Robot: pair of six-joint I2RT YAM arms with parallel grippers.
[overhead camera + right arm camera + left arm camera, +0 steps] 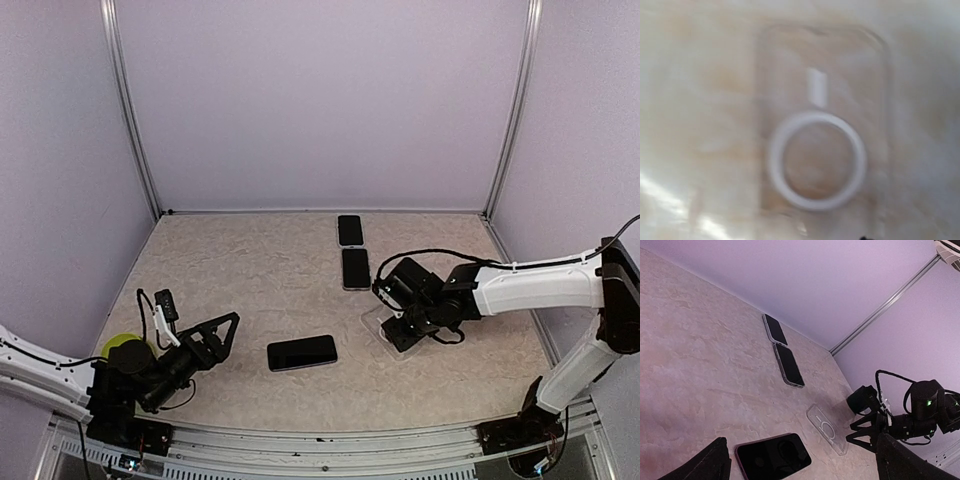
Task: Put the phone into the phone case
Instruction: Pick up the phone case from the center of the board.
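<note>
**Staging before insertion.** The phone (302, 352) lies flat and dark face up on the table (230, 260), close to the near edge at about its middle, with nothing touching it. The clear phone case (827, 429), marked by a white ring, lies flat to the right of the phone, well apart from it, in the right half of the table. The right gripper (405, 330) hovers directly over the case. Its wrist view is blurred and shows no fingers, its jaws are about half open, and nothing is seen clamped on the case. The left gripper (228, 338) hangs near the near-left corner with its jaws at full spread, empty and aimed toward the phone. Two spare phones (353, 250) lie end to end by the middle of the far edge. The step in hand appears to be settling the case. The next move likely calls for gripping the flat phone by its long edges, carrying it over the case, squaring the outlines, and pressing down.
</note>
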